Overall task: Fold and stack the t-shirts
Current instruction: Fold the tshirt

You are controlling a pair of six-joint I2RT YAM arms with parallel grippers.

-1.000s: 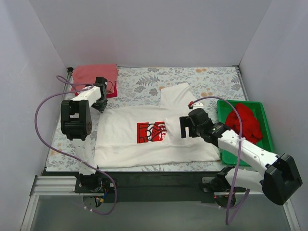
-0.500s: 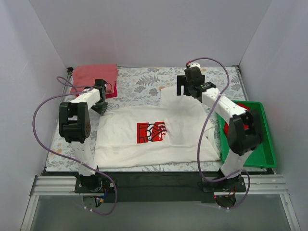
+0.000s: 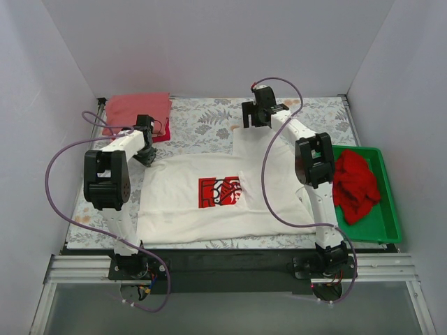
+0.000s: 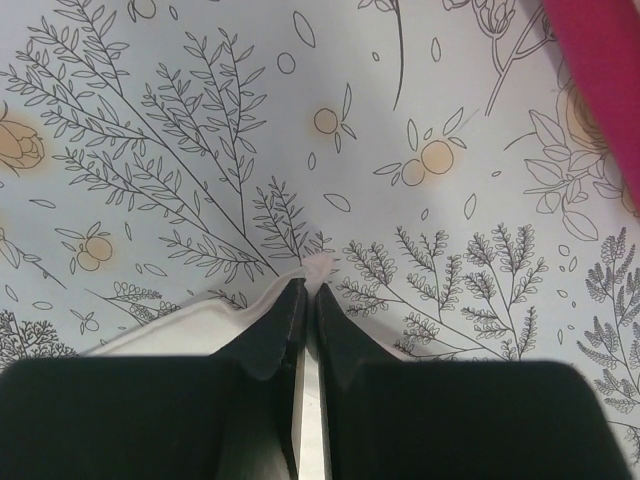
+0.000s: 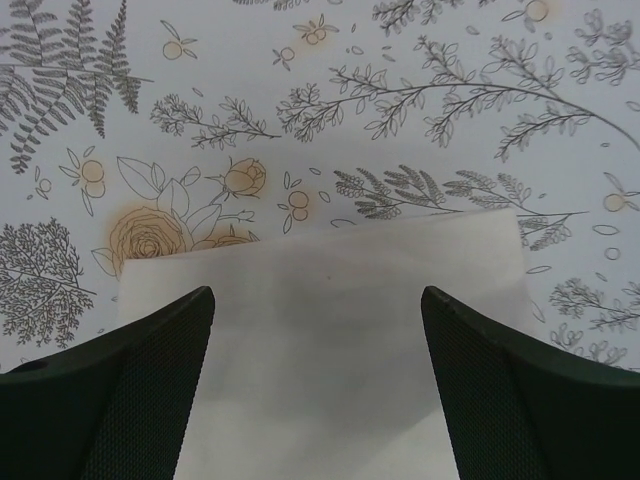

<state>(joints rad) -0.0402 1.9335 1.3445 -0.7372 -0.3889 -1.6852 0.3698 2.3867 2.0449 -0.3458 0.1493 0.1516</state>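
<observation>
While the left gripper (image 4: pixel 305 295) sits clamped on a corner of the white t-shirt (image 3: pixel 209 199), spread mid-frame, the right gripper (image 5: pixel 315 292) hovers jaws apart over its sleeve (image 5: pixel 320 262), upper centre. Risk: thin pinch may slip free; right jaws may snag floral cover (image 3: pixel 202 122).

White t-shirt (image 3: pixel 181 202), red chest print, spread flat centre, red t-shirt (image 3: pixel 354 183) crumpled right, pink t-shirts (image 3: pixel 137 109) folded far-left.

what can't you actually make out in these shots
- Top view: pink stack, tees too small to count; left arm covers a corner.
- Top view: print on the white t-shirt, lettering too small.
- Left wrist view: shut left jaws hide how much white t-shirt they pinch.
- Right wrist view: whether open right jaws touch the sleeve.
</observation>
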